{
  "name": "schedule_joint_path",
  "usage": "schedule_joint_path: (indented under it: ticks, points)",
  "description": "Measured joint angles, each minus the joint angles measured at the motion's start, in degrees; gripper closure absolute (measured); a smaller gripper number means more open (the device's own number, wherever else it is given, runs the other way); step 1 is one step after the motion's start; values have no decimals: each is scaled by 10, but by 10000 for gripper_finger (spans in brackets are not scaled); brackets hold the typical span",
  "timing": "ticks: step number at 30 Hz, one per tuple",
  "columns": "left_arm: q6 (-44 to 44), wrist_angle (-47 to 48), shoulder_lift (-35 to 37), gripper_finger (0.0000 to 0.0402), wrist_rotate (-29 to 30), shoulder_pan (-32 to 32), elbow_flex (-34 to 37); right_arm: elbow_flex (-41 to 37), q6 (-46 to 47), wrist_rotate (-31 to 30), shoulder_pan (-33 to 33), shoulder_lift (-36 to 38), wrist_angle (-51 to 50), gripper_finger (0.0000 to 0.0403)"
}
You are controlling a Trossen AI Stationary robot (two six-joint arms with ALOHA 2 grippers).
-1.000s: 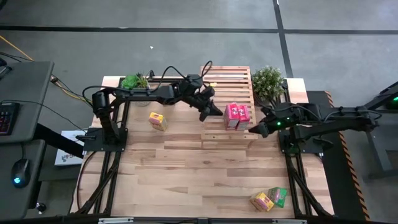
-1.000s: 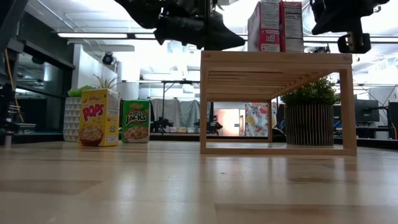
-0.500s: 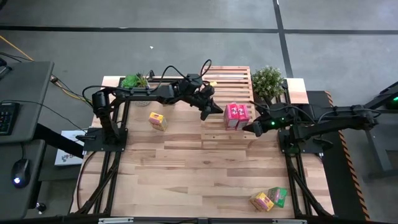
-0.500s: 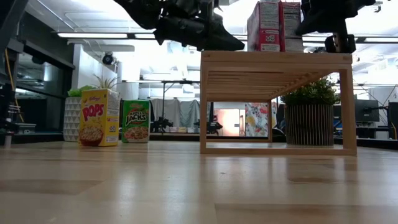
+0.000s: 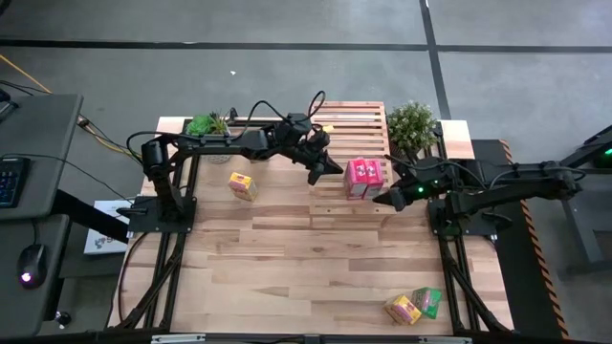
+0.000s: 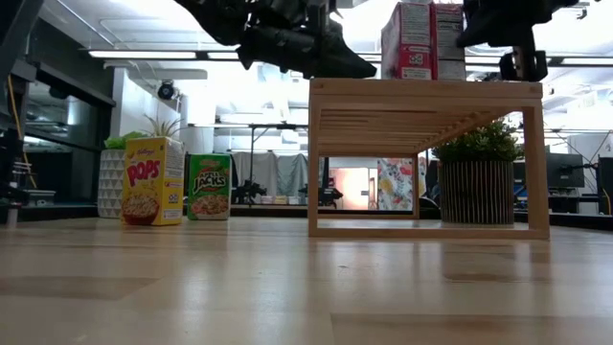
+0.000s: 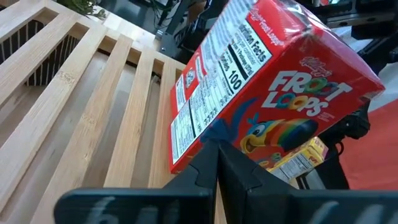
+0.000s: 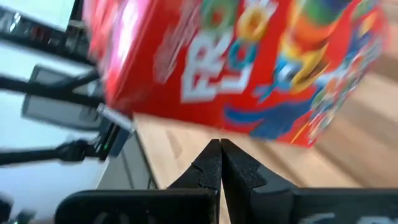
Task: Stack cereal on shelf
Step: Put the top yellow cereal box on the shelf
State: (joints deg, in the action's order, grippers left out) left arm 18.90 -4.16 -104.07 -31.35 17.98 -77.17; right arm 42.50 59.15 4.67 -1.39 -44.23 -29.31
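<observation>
Two red cereal boxes point(image 5: 364, 178) stand upright side by side on the near end of the slatted wooden shelf point(image 5: 349, 129), and show on its top point(image 6: 426, 91) in the low view. My left gripper point(image 5: 333, 172) is shut, just left of them. My right gripper point(image 5: 376, 200) is shut, at their near right corner. A yellow box point(image 6: 152, 180) and a green box point(image 6: 209, 187) stand on the table left of the shelf. Another yellow box point(image 5: 403, 309) and green box point(image 5: 427, 301) lie near the table's front right. My left gripper's shut fingertips point(image 7: 216, 144) stand at the lower edge of a red box's printed face point(image 7: 249, 134), coming nearly level from the table's left; I cannot tell whether they touch. My right gripper's shut fingertips point(image 8: 219, 143) stand just under a red box's bottom edge point(image 8: 249, 132), coming from the right; I cannot tell whether they touch.
A potted plant point(image 5: 412, 127) stands right of the shelf's far end, and another point(image 5: 207, 124) at the far left corner. Bare tabletop point(image 5: 287, 258) spreads across the middle and near left.
My right gripper has edged toward the table's left, closer to the red boxes, then stopped. The boxes stand where they were.
</observation>
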Motion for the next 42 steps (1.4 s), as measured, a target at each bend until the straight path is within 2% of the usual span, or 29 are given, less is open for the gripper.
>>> schedule_joint_path:
  ticks: [4, 7, 11, 14, 18, 23, 27, 35, 39, 42]
  points:
    - [-6, 5, 15, 402, -3, 20, 1, 0, -11, 49, 0, 17, -11, 403]
    - [-22, 35, 36, 402, 3, 36, 1, 0, -14, 48, 0, 40, -35, 403]
    - [-57, 87, 64, 401, 29, 42, 1, 0, -14, -19, 0, 76, -81, 403]
    - [-75, 99, 81, 402, 59, 35, 1, 0, -12, -99, 6, 95, -100, 403]
    - [-75, 67, 85, 401, 82, 11, 7, 0, -17, -180, 31, 102, -103, 403]
    - [-16, -38, 87, 401, 84, -14, 57, 0, -52, -186, 77, 97, -103, 403]
    - [-16, -50, 142, 402, 85, 8, 81, 0, -91, -186, 111, 100, -90, 403]
    - [-75, 78, 282, 401, 132, 72, 100, 0, -131, -177, 150, 101, -27, 403]
    - [-121, 216, 338, 389, 137, 87, 102, 0, -131, -177, 157, 101, -23, 403]
    - [-159, 313, 371, 363, 136, 95, 102, 0, -130, -177, 157, 101, -23, 403]
